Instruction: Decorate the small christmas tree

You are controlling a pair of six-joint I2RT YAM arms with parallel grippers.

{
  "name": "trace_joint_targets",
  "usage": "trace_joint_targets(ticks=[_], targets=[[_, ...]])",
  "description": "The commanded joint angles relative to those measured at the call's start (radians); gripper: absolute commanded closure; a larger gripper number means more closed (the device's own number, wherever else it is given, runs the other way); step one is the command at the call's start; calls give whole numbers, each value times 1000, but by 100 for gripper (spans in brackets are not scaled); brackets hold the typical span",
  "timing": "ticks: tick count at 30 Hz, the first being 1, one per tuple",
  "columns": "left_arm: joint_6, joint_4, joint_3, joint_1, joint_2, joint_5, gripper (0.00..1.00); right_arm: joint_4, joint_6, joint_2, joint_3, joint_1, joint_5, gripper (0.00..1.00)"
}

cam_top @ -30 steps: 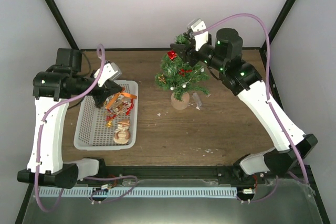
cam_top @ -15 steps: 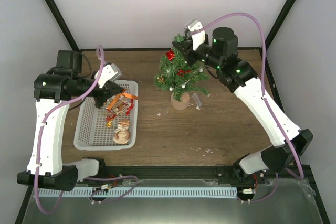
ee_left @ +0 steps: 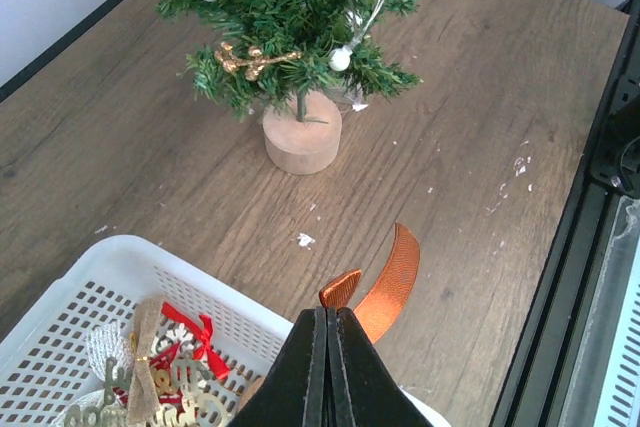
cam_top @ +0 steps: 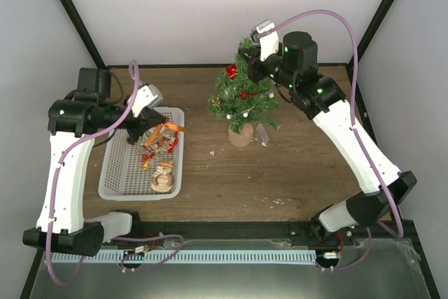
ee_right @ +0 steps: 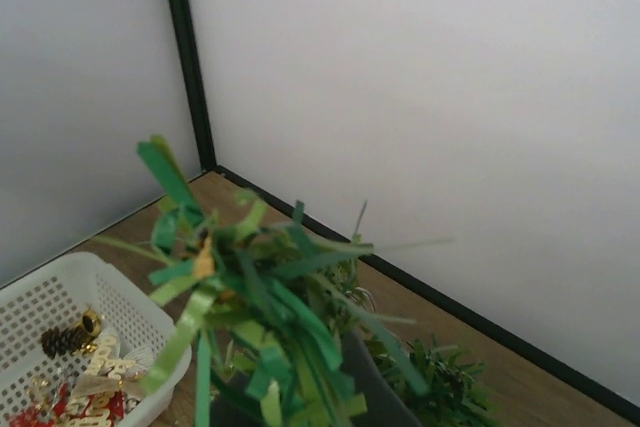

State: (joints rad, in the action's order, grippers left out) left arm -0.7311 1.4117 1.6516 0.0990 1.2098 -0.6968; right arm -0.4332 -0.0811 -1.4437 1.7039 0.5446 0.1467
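The small christmas tree is standing upright on its wooden base toward the far middle of the table, to the right of the white basket and apart from it. It is already wearing part of its trim: a red ornament is sitting high on the far side, a gold piece is hanging on a low branch, and small white balls are dangling near the bottom along a thin strand.

The right claw is sitting at the pointed top with its jaws together. In the right wrist view green bristles are fanning out from between them, so it is apparently clamping the tip and steadying the tree.

The left claw is hovering over the far end of the basket, its fingers pressed together on an orange ribbon that is curling out past them toward the tree. That ribbon looks like the piece now on its way, not yet on a branch.

By my reckoning the job is partly done. Several decorations are waiting in the basket, including a snowman figure, red bows and gold pieces, so a good share of hanging is lying ahead.
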Motion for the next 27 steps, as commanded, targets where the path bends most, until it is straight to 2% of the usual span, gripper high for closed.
trace_joint_targets(ticks=[1,7,13,21,27], targets=[[19,-49,-19,3,-19,-4,100,-8,99,-18,123,2,-113,99],[53,-81,-29,3,-15,14,100,-63,169,-63,227,77,-283,99],[87,-113,-35,4,-13,30,100,-257,291,-193,418,148,-531,99],[104,-134,-48,4,-23,43,100,-381,452,-245,481,191,-682,99],[115,-144,-64,3,-29,42,100,-514,567,-320,598,220,-786,99]])
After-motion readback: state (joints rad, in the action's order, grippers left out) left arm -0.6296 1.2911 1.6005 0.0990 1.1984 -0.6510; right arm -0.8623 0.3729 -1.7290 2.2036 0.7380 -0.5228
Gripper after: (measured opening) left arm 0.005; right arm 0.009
